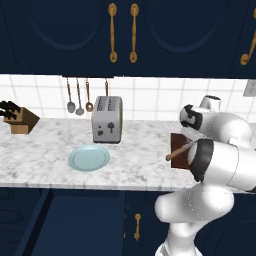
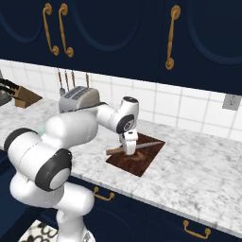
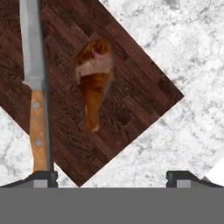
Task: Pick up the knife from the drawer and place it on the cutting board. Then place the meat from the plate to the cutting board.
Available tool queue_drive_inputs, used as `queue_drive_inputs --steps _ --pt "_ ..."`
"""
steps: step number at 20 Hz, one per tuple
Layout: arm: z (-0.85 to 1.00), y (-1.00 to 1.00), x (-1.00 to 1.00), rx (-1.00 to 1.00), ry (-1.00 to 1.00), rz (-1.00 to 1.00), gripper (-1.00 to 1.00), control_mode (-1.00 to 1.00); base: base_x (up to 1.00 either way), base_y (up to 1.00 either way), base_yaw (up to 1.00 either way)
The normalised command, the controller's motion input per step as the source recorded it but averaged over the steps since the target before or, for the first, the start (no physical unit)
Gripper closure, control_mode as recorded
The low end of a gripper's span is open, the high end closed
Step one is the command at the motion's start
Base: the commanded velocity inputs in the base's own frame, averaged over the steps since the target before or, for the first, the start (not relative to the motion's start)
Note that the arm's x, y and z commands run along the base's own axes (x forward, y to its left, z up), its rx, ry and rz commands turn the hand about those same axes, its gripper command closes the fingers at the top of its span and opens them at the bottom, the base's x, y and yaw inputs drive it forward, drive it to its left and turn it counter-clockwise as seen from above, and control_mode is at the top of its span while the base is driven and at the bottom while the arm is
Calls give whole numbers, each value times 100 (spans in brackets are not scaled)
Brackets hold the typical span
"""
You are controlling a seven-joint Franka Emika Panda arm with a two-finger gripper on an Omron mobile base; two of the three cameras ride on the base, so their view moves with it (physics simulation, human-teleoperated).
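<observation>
meat [image 3: 94,83] lies on the cutting board [image 3: 131,96] straight ahead of my claw [image 3: 112,177], between the spread tips, which grip nothing, so it reads as set down. knife [image 3: 37,87] rests by my left tip, handle toward me and overhanging the board's edge onto the counter [image 3: 188,48]. plate [image 1: 89,158] sits bare, well off to the side.

Left base cam sits behind the arm, facing fwd/down at the marble counter [image 1: 45,160]. Right base cam looks at that same counter from the other side; both catch the cutting board [image 2: 146,158] and toaster [image 1: 107,120]. Hand cam's close, straight down on the board.
</observation>
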Motion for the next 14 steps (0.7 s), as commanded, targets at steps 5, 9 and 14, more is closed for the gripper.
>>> queue_drive_inputs --steps 5,9,14 --pt "76 69 -1 -7 -8 -2 -100 -100 0 0 0" --pt "7 53 1 -1 -23 0 -100 -100 0 0 0" --pt "9 36 17 0 -18 3 -100 -100 0 0 0"
